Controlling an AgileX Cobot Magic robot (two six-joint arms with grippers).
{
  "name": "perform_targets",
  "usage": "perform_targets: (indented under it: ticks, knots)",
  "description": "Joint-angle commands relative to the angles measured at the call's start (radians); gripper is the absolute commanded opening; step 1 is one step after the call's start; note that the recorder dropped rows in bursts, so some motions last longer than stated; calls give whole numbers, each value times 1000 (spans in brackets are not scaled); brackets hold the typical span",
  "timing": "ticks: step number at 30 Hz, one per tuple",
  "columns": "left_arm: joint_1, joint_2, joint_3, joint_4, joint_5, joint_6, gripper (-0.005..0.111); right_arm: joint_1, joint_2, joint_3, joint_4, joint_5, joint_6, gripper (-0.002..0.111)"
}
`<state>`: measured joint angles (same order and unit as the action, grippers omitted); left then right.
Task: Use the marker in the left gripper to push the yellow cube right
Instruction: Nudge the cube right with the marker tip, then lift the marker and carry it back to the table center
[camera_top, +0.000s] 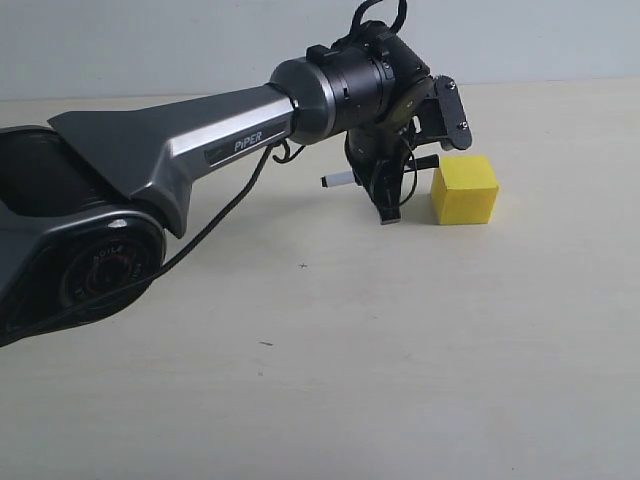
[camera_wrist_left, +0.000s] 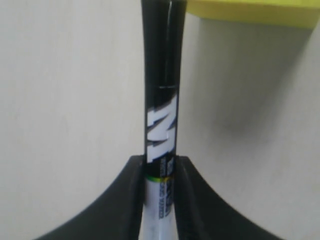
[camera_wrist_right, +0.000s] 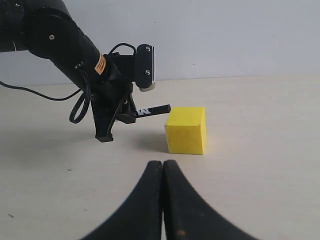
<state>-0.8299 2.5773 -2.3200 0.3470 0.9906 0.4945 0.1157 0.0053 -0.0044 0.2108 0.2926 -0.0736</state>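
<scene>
The yellow cube (camera_top: 464, 188) rests on the pale table at centre right. My left gripper (camera_top: 388, 212) points down just left of it, shut on the marker (camera_top: 340, 179), which lies level. The white barrel end sticks out left and the black cap reaches right. In the left wrist view the marker (camera_wrist_left: 162, 100) runs out from the left gripper (camera_wrist_left: 161, 162) toward the cube's edge (camera_wrist_left: 250, 10). The cap end (camera_wrist_right: 165, 107) sits at the cube's (camera_wrist_right: 186, 130) upper left corner; I cannot tell whether they touch. My right gripper (camera_wrist_right: 162, 165) is shut and empty, in front of the cube.
The left arm's grey and black body (camera_top: 150, 150) spans the left half of the exterior view, with a cable (camera_top: 225, 215) hanging under it. The bare table (camera_top: 400, 380) stretches around and right of the cube. A pale wall (camera_wrist_right: 225, 35) stands behind.
</scene>
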Motion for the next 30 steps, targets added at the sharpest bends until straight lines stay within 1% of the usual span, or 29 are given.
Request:
perform_targets:
  ticks: [1,13,16,22,28,30]
  knots:
    - [-9,-2,-6,3,-16,-30,0,1,-5,4,-1,-7,-4,0]
    - [-9,-1,-6,-2,-33,-63,0,1,-5,4,-1,-7,-4,0]
    - [-9,-9,-12,6,-17,-74,0,1,-5,4,-1,-7,-4,0]
    - [-7,-94,-12,-8,75,-168,0,1,-5,4,-1,-7,-4,0]
    - [3,-167,-12,-73,189,-293,0,1,-5,4,-1,-7,-4,0]
    - [16,-179,-11,-125,230,-335,0,1,-5,4,-1,-7,-4,0]
